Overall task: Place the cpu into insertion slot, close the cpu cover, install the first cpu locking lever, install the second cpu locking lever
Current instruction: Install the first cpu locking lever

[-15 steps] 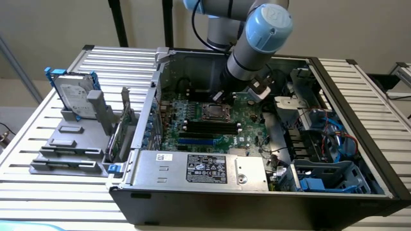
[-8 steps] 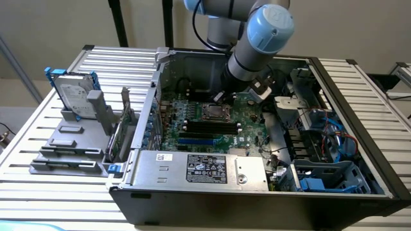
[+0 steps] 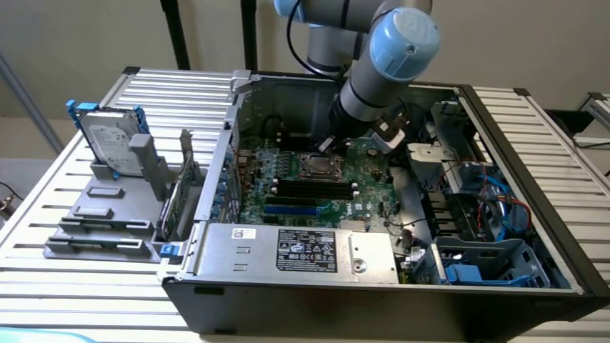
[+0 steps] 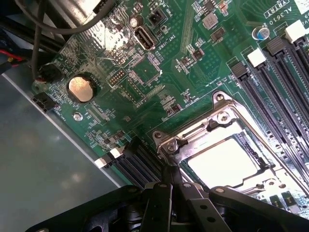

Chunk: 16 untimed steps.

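The pincer (image 4: 171,186) has its black fingers drawn together, their tips pressed down at one corner of the cpu cover (image 4: 212,140), where a thin dark rod, apparently a locking lever (image 4: 170,174), runs up between them; the fingers do not grip it; whether they push on it cannot be told. The wrist view gives the detail: the cover is a shiny, stamped metal frame lying flat over the insertion slot (image 4: 251,150), and through its window the cpu (image 4: 223,163) shows a smooth, pale silvery face, seated inside. Around it lies green circuit board (image 4: 159,67) with a round coin battery (image 4: 80,89) and long black memory slots (image 4: 282,82). The exterior view adds the pose: the grey arm (image 3: 376,89) with its blue joint cap reaches steeply down into the open computer case (image 3: 533,214), which lies on a ribbed metal surface (image 3: 57,214). A grey labelled metal box (image 3: 305,250) sits near the case's front edge.
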Available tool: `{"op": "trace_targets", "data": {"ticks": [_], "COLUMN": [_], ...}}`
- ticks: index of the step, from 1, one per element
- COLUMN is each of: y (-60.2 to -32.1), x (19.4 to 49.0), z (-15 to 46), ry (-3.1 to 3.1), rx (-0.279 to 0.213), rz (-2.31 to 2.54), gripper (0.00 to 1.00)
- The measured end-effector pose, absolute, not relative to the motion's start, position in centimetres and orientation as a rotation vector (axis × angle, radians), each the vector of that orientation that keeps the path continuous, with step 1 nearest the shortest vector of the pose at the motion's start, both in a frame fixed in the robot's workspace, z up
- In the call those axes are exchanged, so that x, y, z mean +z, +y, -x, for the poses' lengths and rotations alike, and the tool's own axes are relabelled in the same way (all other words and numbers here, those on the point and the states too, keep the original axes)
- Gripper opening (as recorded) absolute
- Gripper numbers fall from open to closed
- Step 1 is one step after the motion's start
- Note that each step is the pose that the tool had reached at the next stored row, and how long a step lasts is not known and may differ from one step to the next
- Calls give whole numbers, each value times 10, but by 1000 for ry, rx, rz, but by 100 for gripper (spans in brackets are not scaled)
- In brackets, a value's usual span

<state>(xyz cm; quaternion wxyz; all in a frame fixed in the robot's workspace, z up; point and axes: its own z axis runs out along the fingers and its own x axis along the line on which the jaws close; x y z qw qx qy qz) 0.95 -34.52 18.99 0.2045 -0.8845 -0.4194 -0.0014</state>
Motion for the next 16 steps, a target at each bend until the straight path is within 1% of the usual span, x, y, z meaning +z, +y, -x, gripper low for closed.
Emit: {"op": "trace_targets", "data": {"ticks": [16], "y": [-346], "x": [189], "z": [-10], "ry": [-1186], "rx": [-14], "rz": [2432], "gripper": [11]}}
